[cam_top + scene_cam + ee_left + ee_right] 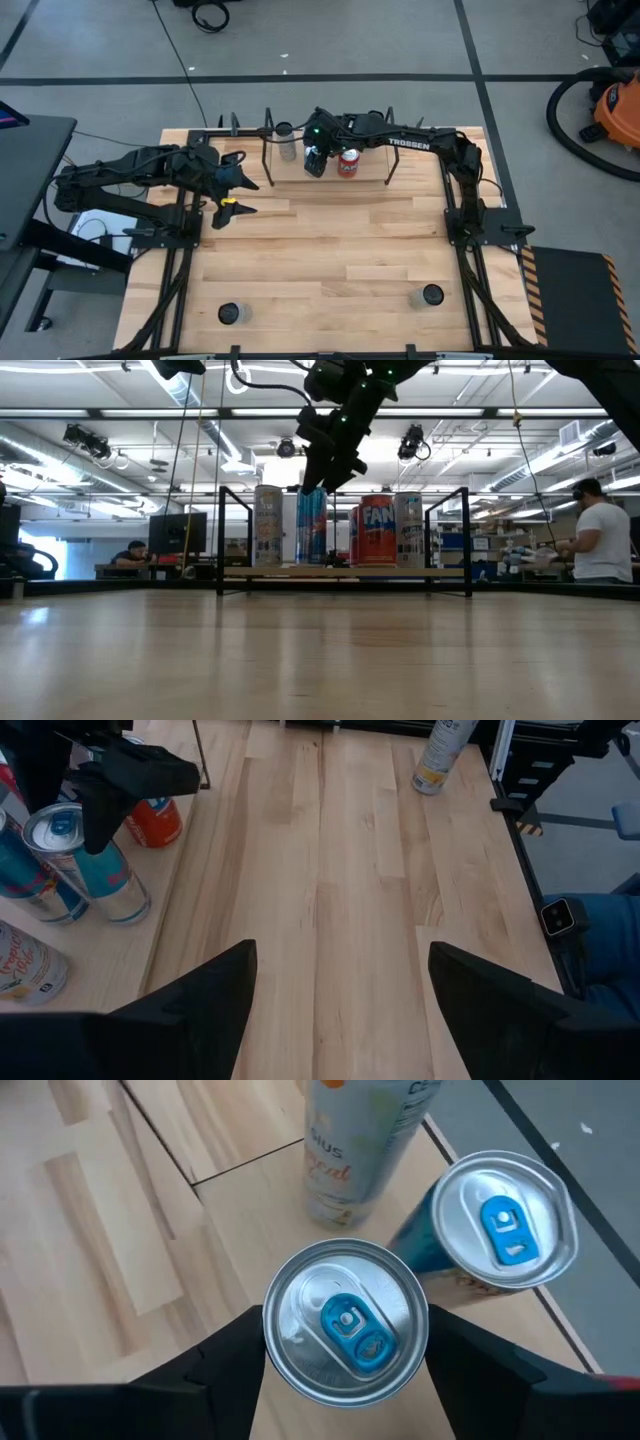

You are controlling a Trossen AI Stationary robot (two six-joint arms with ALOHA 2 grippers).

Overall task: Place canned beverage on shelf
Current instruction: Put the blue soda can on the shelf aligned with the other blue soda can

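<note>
Open lab hall: ceiling strip lights (100, 422), person at bench (597, 530), taped floor (400, 40).

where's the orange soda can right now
The orange soda can stands on the shelf at the table's far edge, just right of the blue cans under the right pincer.

Second blue can (318, 530) behind the first, right claw (316, 160) covering their tops — labels unreadable.

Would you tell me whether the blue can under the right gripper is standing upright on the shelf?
Upright: the blue can stands vertical on the shelf, its lid facing up between the right gripper fingers.
</note>
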